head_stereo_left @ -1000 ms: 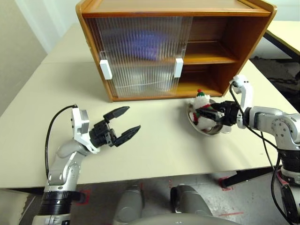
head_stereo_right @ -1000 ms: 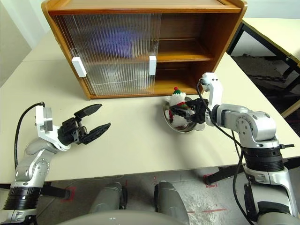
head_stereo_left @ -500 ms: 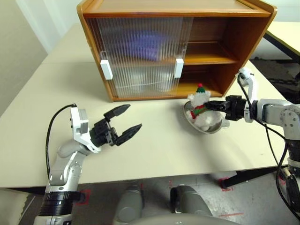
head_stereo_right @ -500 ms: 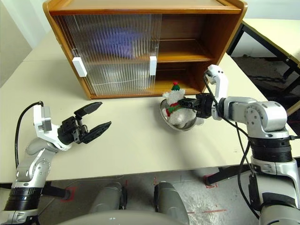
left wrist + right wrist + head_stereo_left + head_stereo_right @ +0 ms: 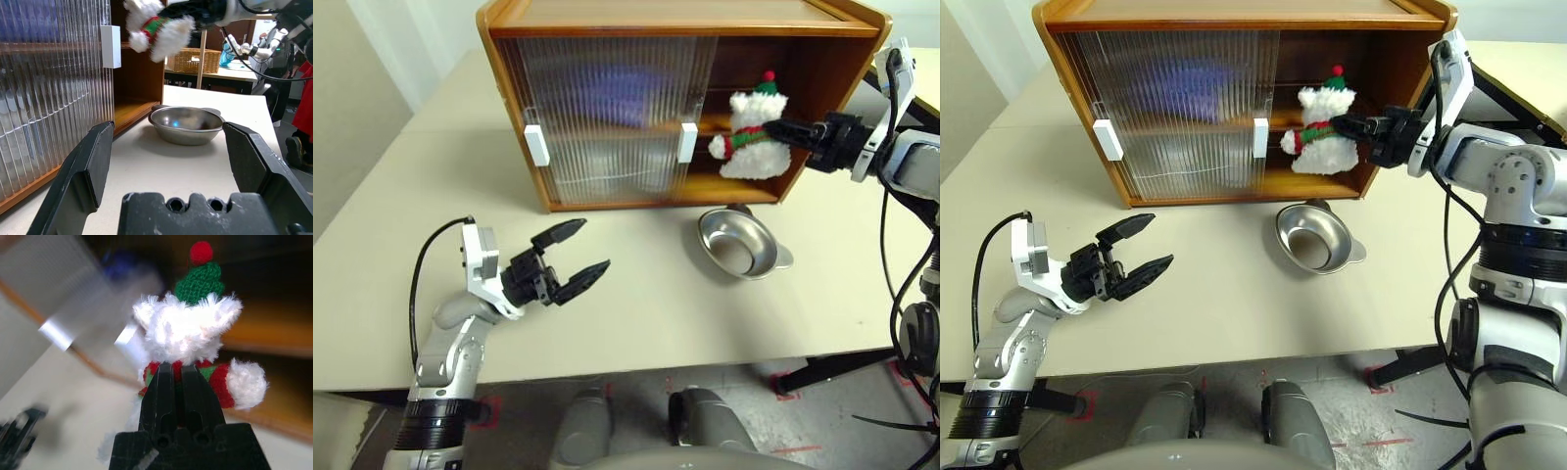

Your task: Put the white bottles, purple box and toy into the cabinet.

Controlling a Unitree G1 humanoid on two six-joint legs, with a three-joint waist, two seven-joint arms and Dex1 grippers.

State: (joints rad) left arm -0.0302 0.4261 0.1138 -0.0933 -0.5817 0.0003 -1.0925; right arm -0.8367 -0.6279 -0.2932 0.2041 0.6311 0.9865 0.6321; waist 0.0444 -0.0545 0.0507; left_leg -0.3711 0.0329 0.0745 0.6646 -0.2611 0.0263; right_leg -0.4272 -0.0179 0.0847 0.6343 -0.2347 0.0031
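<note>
My right gripper (image 5: 781, 130) is shut on the toy (image 5: 752, 137), a white plush snowman with a red-and-green scarf and hat. It holds the toy upright in the air at the open right side of the wooden cabinet (image 5: 677, 16), level with the upper shelf. In the right wrist view the black fingers (image 5: 178, 391) pinch the toy (image 5: 190, 330) at its scarf. Behind the ribbed sliding doors, a purple blur (image 5: 619, 93) on the upper shelf looks like the purple box. Whether the pale shapes below it are the white bottles I cannot tell. My left gripper (image 5: 592, 245) hangs open over the table at the left.
An empty shallow metal dish (image 5: 739, 245) sits on the beige table (image 5: 636, 323) in front of the cabinet's open right half. Both ribbed doors with white handles (image 5: 686, 142) cover the left half. Another table edge (image 5: 915, 69) stands to the right.
The right gripper shut on the toy in the dish and lifted it up and forward to the cabinet opening. The dish stays on the table, empty. The left arm kept still.
</note>
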